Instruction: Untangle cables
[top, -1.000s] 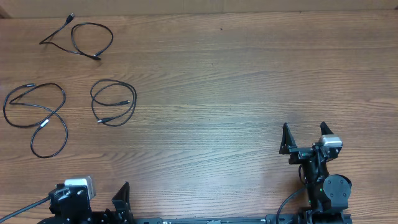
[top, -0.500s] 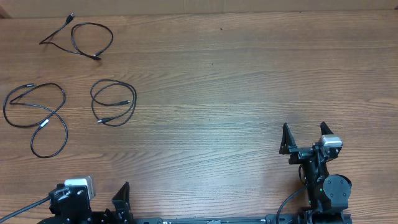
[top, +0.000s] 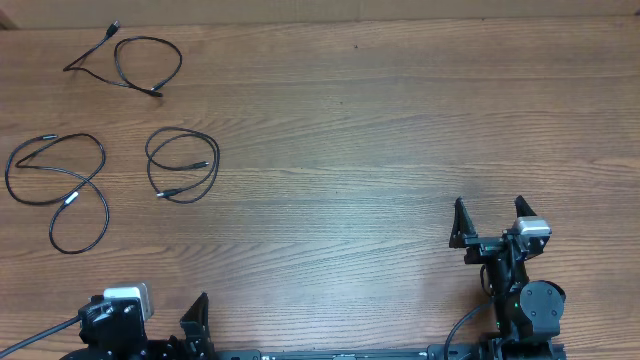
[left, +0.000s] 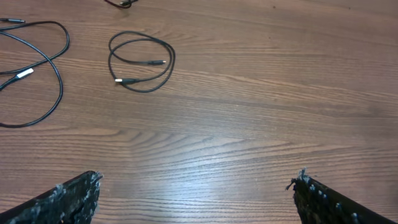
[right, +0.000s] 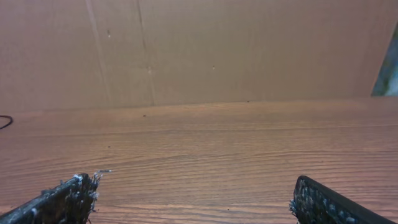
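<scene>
Three black cables lie apart on the left of the wooden table (top: 380, 140), none touching another. One cable (top: 179, 60) sits at the far left corner, a long looping cable (top: 106, 212) lies near the left edge, and a small coiled cable (top: 216, 170) rests beside it. The left wrist view shows the coil (left: 124, 79) and the long cable (left: 46, 59) ahead to the left. My left gripper (left: 198, 179) is open and empty at the near left edge. Open too, my right gripper (top: 489, 212) hovers at the near right, far from all cables.
A brown cardboard wall (right: 199, 50) stands along the table's far edge. Both arm bases and their thicker black wires sit at the near edge. A short bit of black cable (right: 5, 119) shows at the left edge of the right wrist view.
</scene>
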